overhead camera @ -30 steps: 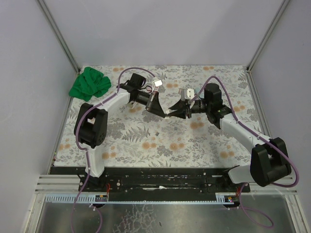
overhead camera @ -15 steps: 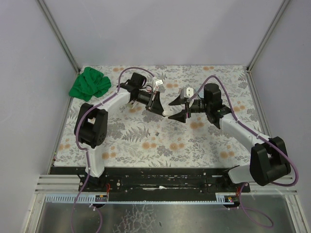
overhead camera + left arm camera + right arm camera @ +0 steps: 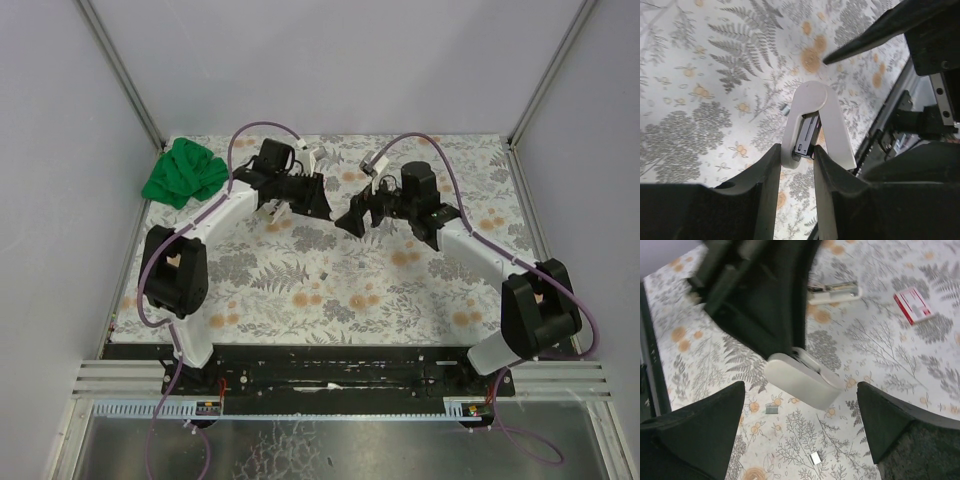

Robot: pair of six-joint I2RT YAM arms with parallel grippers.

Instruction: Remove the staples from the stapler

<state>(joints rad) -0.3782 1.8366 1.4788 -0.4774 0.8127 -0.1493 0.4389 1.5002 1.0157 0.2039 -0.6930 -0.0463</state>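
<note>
Left arm: I see it reach from its base up the left side of the table [image 3: 400, 290], elbow bent, forearm turned inward toward the centre of the far half. The left pincer [image 3: 796, 152] is closed tight on the stapler [image 3: 812, 115]. Its two fingers [image 3: 771, 175] press the near end of the white body, and the rounded end sticks out past them. The metal staple channel shows in the slot between the white halves. The stapler is held above the table, not resting on it.

Right arm: it mirrors the left, reaching inward from the right side with its wrist facing the other arm. The right pincer [image 3: 800, 385] is spread wide and holds nothing. In its wrist view the stapler sits in line with the gap, and neither finger [image 3: 705, 425] touches it. Seen from above, the two pincers are near each other but apart.

Also on the table:
- a loose white-and-metal part [image 3: 835, 292]
- a red-and-white card [image 3: 912, 305]
- small staple pieces [image 3: 771, 410]
- a green cloth [image 3: 185, 172] at the far left corner, right beside the left arm
</note>
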